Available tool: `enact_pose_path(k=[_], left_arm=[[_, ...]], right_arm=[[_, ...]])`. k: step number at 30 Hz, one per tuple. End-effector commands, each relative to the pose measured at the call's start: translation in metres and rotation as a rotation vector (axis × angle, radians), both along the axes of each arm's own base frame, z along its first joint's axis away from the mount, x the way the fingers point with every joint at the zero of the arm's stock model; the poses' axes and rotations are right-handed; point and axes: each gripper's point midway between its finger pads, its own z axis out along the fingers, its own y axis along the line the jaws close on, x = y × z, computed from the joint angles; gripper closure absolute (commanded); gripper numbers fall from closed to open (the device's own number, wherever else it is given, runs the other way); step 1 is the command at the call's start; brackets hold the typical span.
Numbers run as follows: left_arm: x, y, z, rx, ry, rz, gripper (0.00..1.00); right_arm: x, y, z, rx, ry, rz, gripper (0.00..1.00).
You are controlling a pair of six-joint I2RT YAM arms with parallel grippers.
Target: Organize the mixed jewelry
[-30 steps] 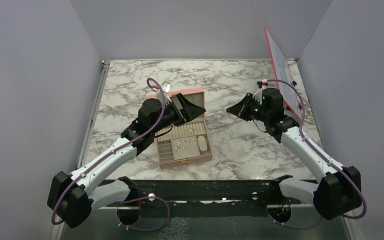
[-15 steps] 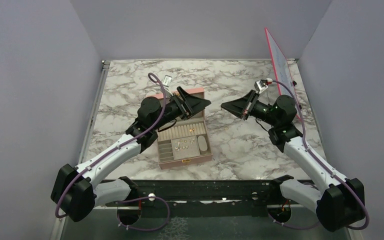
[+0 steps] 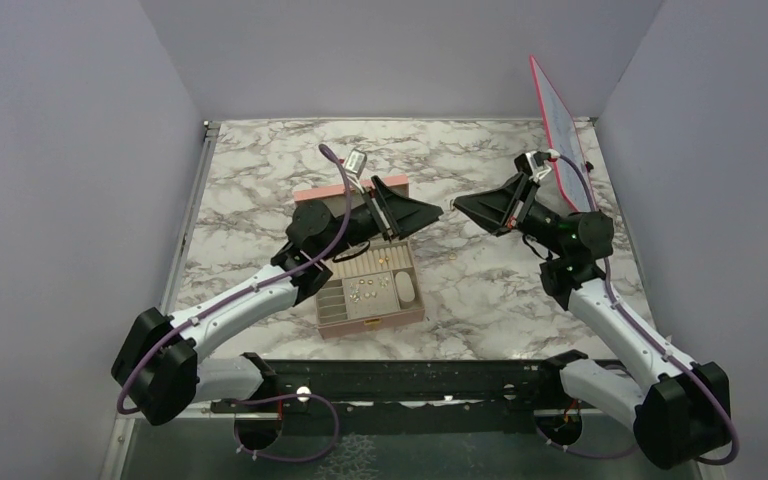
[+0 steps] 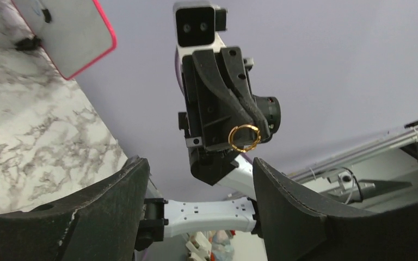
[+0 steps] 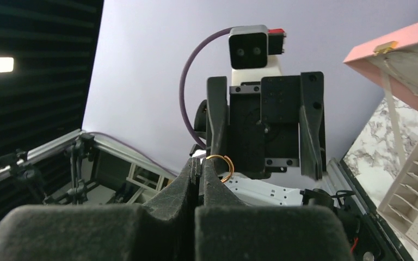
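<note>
The right tool (image 3: 459, 208) and left tool (image 3: 436, 213) have risen nose to nose; right clenches a gold ring (image 4: 244, 138), left gapes empty. Jewelry box (image 3: 370, 325) part-filled; ring unplaced.

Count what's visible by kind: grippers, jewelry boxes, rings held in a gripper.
1 gold ring, held
2 grippers: left gripper open, right gripper shut on the ring
1 pink jewelry box
small pieces in the box: too small to count
Total counted: 4

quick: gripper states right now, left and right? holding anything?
Left gripper: open, holding nothing.
Right gripper: shut on a thin gold-coloured metal ring.
</note>
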Motion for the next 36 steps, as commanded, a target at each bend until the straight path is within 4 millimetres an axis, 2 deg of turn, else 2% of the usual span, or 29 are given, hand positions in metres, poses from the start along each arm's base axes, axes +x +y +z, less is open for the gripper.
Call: enact_pose_path(k=[1,6,16,36], left_arm=[[-0.028,-0.010,0.042,-0.095,-0.158,-0.085,0.32],[-0.039,-0.010,0.057,-0.145,-0.220,-0.105,0.40],[-0.045,-0.017,0.074,-0.224,-0.241,-0.157,0.43],[-0.046,-0.023,0.071,-0.257,-0.236,-0.188,0.69]], right_arm=[[-0.022,-0.004,0.025,0.064,-0.121,0.064,0.99],[-0.029,-0.004,0.033,0.074,-0.145,0.091,0.99],[-0.035,-0.005,0.037,0.091,-0.154,0.116,0.99],[-0.033,-0.005,0.030,0.092,-0.128,0.121,0.99]])
